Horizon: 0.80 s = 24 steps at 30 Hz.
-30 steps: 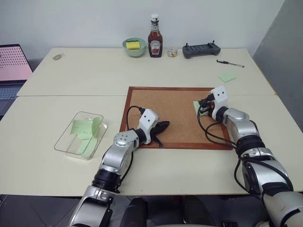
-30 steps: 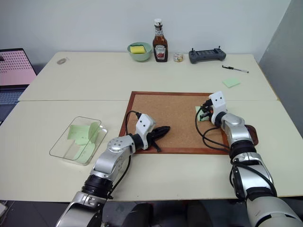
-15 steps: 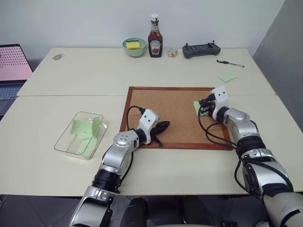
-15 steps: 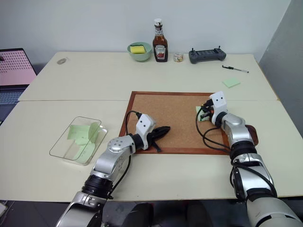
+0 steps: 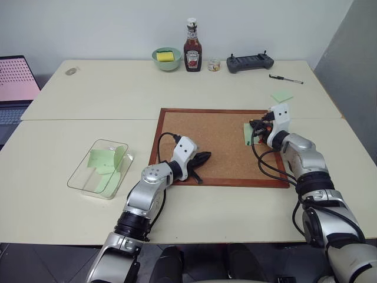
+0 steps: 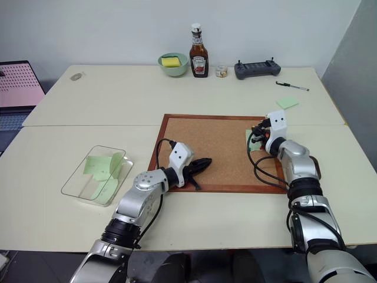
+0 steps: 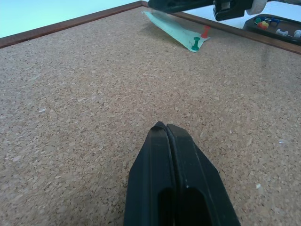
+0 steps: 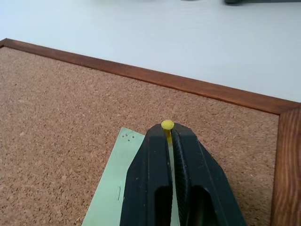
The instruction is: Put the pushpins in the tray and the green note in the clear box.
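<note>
Right now my right gripper (image 8: 168,134) has its two black, ribbed fingers clenched on a yellow pushpin (image 8: 167,125), whose small round plastic head pokes out just past the fingertips. Beneath it lies the green note (image 8: 121,188), a thin, flat, pale green slip with tiny pinholes near one corner, resting on the grainy brown corkboard (image 5: 218,141) close to its right edge. From my left wrist camera I can see that note's edge lifted a little off the cork, with a green pushpin (image 7: 194,44) and a red pushpin (image 7: 205,32) at its near corner; I cannot tell whether they are stuck through the paper.

My left gripper (image 7: 165,128) is clenched too, its smooth black fingers pressed flat together with nothing between them, low over the cork near the board's front left part. The corkboard is rectangular with a glossy reddish-brown wooden frame.

Just past the board's right edge sits the tray (image 7: 275,29), a dark shallow dish holding several small pins in mixed colours.

Well off to the left on the pale matte desk (image 5: 88,100) stands the clear box (image 5: 99,168), transparent plastic with rounded corners and low walls, with several curled green paper slips inside. Another green slip lies on the desk beyond the board's right corner. Along the far edge are a green bowl, a ketchup bottle, a small jar, a dark controller and a pen.
</note>
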### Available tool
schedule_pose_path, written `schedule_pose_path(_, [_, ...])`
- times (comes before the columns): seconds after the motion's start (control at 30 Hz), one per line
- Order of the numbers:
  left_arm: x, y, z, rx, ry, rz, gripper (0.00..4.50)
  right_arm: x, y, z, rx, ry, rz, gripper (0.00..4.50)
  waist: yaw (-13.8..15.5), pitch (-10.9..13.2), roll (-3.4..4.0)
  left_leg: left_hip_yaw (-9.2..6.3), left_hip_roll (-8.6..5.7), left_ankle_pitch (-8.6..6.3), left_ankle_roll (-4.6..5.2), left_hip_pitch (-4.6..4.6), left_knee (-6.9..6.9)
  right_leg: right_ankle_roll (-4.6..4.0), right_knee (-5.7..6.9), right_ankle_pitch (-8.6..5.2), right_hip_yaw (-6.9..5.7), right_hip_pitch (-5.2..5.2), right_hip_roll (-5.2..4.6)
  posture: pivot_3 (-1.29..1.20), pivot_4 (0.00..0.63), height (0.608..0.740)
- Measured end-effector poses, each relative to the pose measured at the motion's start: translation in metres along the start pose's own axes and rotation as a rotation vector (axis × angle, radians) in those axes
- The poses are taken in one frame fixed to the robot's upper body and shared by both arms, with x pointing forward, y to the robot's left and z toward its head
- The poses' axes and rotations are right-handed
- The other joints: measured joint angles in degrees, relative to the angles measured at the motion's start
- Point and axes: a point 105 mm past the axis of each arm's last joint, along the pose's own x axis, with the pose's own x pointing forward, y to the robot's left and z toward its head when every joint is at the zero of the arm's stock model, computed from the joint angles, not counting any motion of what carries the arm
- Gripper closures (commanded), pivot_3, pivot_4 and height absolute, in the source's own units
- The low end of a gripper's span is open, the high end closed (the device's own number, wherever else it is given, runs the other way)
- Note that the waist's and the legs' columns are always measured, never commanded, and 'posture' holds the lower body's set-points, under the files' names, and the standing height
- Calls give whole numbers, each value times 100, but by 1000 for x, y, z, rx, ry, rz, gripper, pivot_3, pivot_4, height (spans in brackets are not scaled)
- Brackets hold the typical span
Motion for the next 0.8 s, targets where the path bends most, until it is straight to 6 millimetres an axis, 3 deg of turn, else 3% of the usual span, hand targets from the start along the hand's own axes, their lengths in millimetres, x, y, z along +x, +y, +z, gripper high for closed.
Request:
schedule_pose_path(0.3, [1, -1, 0, -1, 0, -3, 4500, -7, -2, 11, 23, -34, -9, 4438, 3, -1, 1, 0, 0, 0, 0, -1, 0, 0, 0, 0, 0, 0, 0, 0, 150, 740])
schedule_pose_path(0.43, [2, -2, 0, 0, -1, -8, 4500, -23, -11, 24, -21, -65, -29, 4438, 27, -2, 3, -1, -1, 0, 0, -3, 0, 0, -2, 0, -1, 0, -1, 0, 150, 740])
schedule_pose_path(0.6, [3, -5, 0, 3, -2, -20, 4500, -71, -26, 30, -137, -74, -76, 4438, 80, -8, 13, -3, -3, -1, 1, -8, -1, 1, -7, 0, -2, 1, -3, 0, 150, 740])
schedule_pose_path(0.7, [3, -5, 0, 5, 4, -24, 4500, -88, -30, 32, -171, -65, -90, 4438, 78, -11, 19, -1, -3, -1, 1, -7, 1, 1, -6, 0, 0, 2, -3, 0, 150, 740])
schedule_pose_path(0.8, [4, -5, -2, 5, 7, -36, 4500, -116, -31, 22, -233, 8, -87, 4438, 80, -16, 26, -2, -2, -1, 1, -1, 1, 2, -6, -1, -2, 8, -1, 0, 150, 740])
